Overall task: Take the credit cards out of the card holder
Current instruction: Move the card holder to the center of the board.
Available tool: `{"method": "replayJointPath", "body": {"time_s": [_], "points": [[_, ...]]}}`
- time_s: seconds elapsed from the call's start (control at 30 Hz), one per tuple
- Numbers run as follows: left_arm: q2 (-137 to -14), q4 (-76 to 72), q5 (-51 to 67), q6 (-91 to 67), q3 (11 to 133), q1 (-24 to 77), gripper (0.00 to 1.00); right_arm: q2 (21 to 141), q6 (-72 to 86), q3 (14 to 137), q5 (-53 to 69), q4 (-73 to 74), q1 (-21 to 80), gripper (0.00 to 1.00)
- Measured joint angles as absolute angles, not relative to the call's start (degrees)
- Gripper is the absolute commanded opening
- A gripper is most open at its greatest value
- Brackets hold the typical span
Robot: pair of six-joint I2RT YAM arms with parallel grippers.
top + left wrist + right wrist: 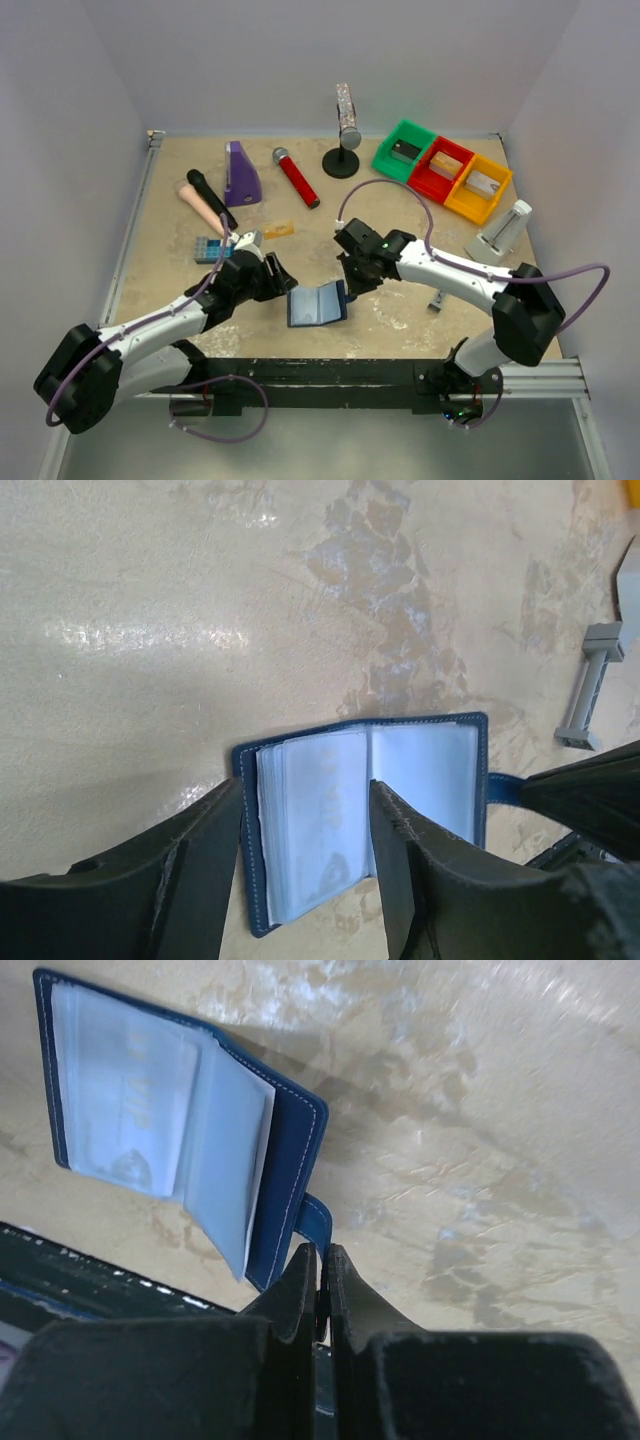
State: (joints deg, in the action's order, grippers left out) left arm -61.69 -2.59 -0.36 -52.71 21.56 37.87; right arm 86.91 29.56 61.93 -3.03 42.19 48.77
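Note:
The card holder (316, 305) is held open above the table near the front edge, navy outside with pale blue-grey pockets inside. My left gripper (305, 825) is open, its jaws straddling the left stack of pockets (312, 820) without closing on it. My right gripper (322, 1260) is shut on the holder's snap tab (318, 1216), at the holder's right edge in the top view (350, 285). A pale card with faint print shows through a pocket (128, 1105). An orange-gold credit card (279, 229) lies loose on the table behind the left gripper.
A studded blue brick block (210, 249) sits behind the left arm. Behind are a purple stand (241, 175), a red microphone (297, 178), a black round-based stand (343, 160) and green, red and orange bins (443, 171). A small grey clip (438, 300) lies right.

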Motion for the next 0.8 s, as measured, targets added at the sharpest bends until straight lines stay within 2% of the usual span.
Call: {"method": "replayJointPath", "body": {"time_s": [0.2, 0.8], "points": [[-55.9, 1.02, -1.13, -52.27, 21.98, 37.63, 0.57, 82.15, 37.69, 54.33, 1.17, 37.01, 49.01, 0.0], [-55.18, 0.05, 6.81, -52.53, 15.03, 38.04, 0.54, 83.26, 39.4, 53.54, 2.15, 32.27, 49.5, 0.0]]}}
